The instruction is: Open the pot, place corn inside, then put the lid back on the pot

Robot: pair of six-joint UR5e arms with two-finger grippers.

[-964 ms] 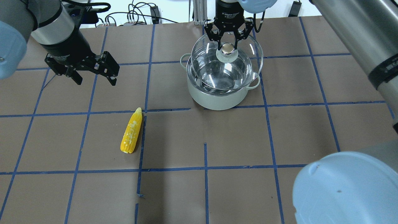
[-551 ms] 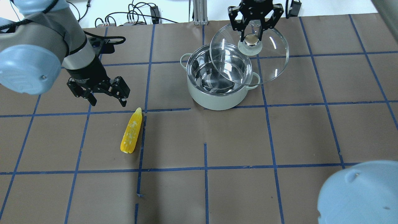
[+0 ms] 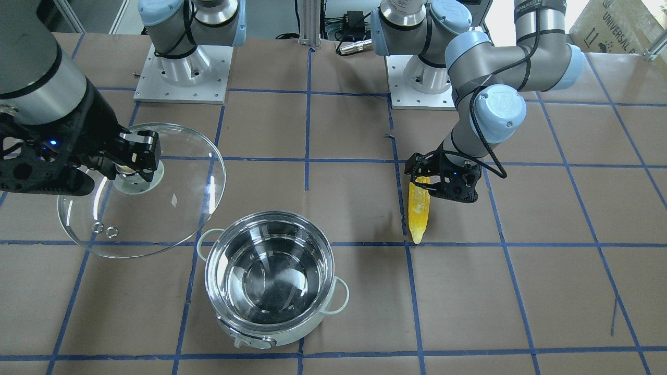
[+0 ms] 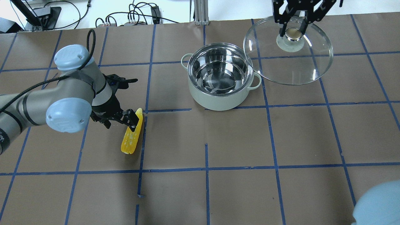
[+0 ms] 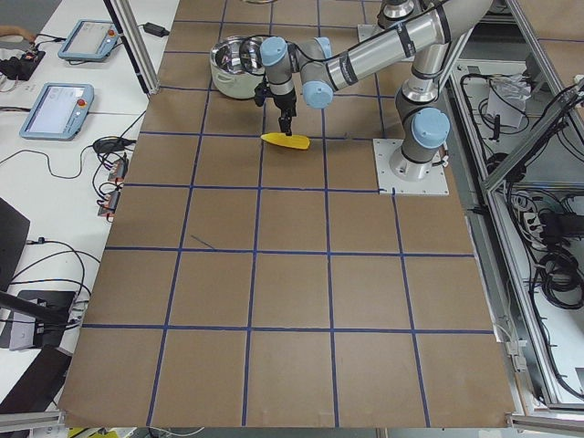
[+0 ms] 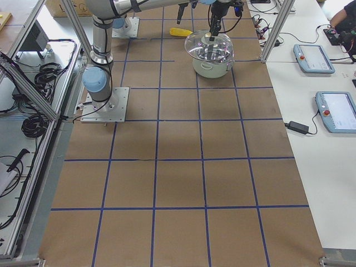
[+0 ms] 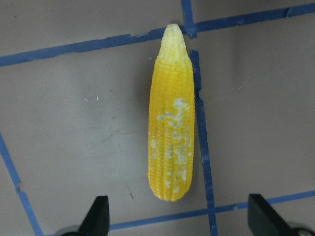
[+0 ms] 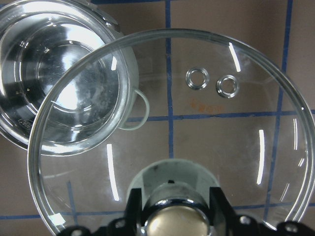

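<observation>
So, step one looks done: the right gripper (image 4: 292, 29) is clamped on the lid (image 4: 290, 68) by its knob, holding it off beside the open, empty pot (image 4: 218, 100). The left gripper (image 7: 179, 219) hangs wide open over the corn (image 4: 129, 142), gripping nothing. Corn's lying on the table (image 4: 237, 187), well apart from the pot. Grabbing it, dropping it in and re-lidding are all left.

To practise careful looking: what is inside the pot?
Nothing: the pot is open and shows only bare steel. The right gripper holds the lid aside; the corn lies on the table. No part is covered.
</observation>
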